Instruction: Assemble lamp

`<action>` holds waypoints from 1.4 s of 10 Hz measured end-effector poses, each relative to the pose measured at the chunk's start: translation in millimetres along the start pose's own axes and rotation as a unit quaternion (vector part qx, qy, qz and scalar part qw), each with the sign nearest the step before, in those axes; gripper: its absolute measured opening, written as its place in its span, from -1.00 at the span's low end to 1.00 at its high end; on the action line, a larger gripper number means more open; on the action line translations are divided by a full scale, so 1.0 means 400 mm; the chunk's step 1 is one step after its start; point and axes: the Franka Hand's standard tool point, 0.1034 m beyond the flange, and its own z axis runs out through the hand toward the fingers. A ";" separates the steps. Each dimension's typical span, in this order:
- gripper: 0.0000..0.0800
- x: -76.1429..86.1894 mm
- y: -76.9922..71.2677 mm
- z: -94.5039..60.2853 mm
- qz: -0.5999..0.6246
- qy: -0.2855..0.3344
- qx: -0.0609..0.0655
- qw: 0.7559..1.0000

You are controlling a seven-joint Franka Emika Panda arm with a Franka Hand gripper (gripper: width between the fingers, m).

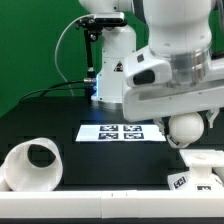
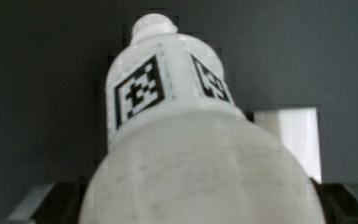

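— Noting surroundings?
— Seeing shade [image 1: 30, 163] lying on its side on the black surface [image 1: 55, 115], exterior view's left, open end showing. Seeing marker board [image 1: 122, 131] lying flat mid-surface. Seeing base [image 1: 203, 170] sitting at the exterior view's lower right, partly cut off by the frame edge. Arm [image 1: 175, 60] blocking much of the upper right.
— And the end effector [image 1: 186, 114]?
— Clamping on the bulb [image 1: 185, 128], holding it over the surface, between marker board and base. Wrist view: bulb filling the frame, tags [image 2: 144, 92] showing, dark fingers [image 2: 48, 203] pressing in at both sides.
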 end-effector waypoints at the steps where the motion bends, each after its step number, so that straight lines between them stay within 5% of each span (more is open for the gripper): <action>1: 0.44 0.007 0.002 -0.061 -0.006 0.021 0.010 1.000; 3: 0.44 0.049 -0.004 -0.185 -0.018 0.120 0.005 0.993; 8: 0.44 0.079 0.004 -0.194 -0.019 0.265 -0.014 0.964; 11: 0.44 0.135 -0.064 -0.290 -0.034 0.364 -0.011 0.931; 14: 0.44 0.126 -0.047 -0.256 -0.036 0.392 -0.017 0.919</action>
